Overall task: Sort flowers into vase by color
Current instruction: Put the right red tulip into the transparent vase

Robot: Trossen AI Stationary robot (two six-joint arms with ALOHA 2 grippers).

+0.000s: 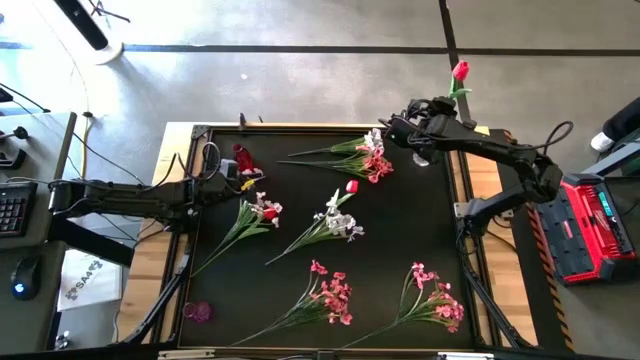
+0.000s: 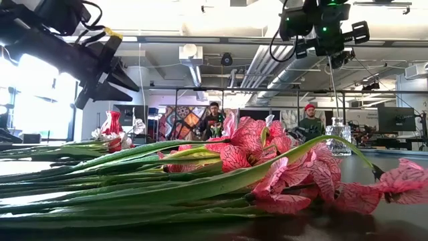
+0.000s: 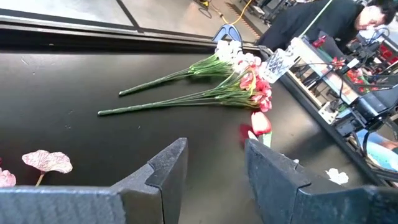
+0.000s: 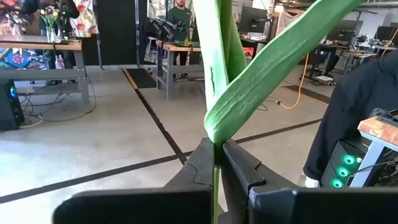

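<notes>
While the red tulip [image 1: 460, 70] is clamped by its stem in the right gripper [image 1: 437, 120] above the counter's [image 1: 400, 215] far right corner, stem upright, a glass vase [image 3: 278, 61] is seen just beside (left gripper [image 1: 222, 185] half-parted, empty, far off).

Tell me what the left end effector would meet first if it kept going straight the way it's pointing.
Probably the bare black mat; the left end effector is open with the loose red tulip bloom off to the right, beyond the right finger's tip. Depth is uncertain.
</notes>
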